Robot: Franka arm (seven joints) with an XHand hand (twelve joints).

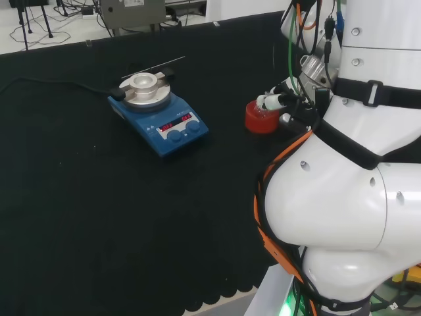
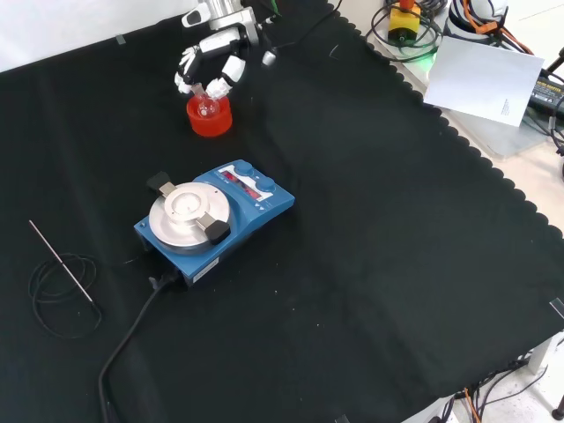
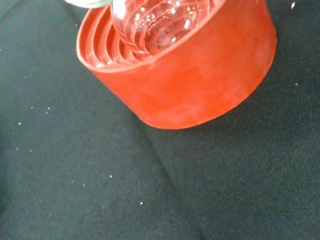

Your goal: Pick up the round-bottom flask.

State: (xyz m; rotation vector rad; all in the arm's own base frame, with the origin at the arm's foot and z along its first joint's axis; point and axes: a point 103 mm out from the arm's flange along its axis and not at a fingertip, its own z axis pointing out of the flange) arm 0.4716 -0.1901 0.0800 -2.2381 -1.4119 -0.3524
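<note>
Flask (image 3: 160, 25) in red stand (image 2: 210, 118), seemingly between hand (image 2: 211, 66) fingers.

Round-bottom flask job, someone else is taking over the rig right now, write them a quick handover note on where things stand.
Robot hand: over the red ribbed stand at the far side of the cloth in the front view, fingers curled around the flask's top; contact is not clear.
Round-bottom flask: clear glass, its bulb sits in the stand's ribbed hollow.
Blue stirrer plate: mid-cloth, apart from the stand.
Done: hand brought to the flask.
Left: confirm the grasp, lift the flask out of the stand.
</note>
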